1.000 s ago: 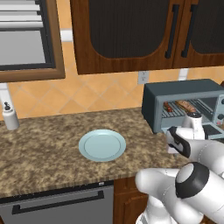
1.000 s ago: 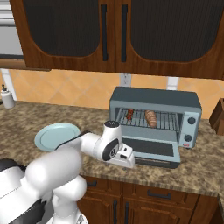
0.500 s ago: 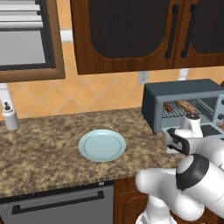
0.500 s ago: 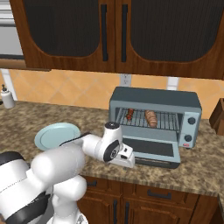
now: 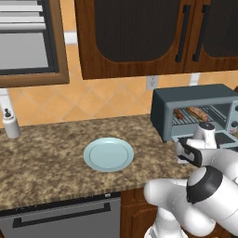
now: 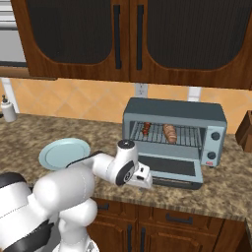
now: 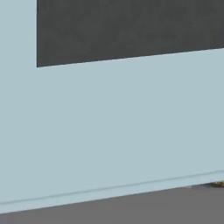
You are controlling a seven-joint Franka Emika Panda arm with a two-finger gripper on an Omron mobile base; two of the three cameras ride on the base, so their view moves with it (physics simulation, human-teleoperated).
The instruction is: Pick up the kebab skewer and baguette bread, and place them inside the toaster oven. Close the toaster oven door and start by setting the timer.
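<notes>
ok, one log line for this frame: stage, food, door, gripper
stage: closing door | kebab skewer and baguette bread: on rack in toaster oven | toaster oven door: open, flat | gripper: open, at door

Toaster oven (image 6: 211,118): boxy grey-blue, on bench by the back wall, two dark knobs on its right panel. Toaster oven door (image 6: 170,167) dropped fully open, lying about flat out front, dark glass facing up; close up it's pale blue w/ dark window (image 7: 109,113). Kebab skewer (image 6: 146,128): dark red/brown chunks, on wire rack inside, left part. Baguette bread (image 6: 170,132): short tan-orange loaf, on same rack just right of skewer, not touching.
</notes>
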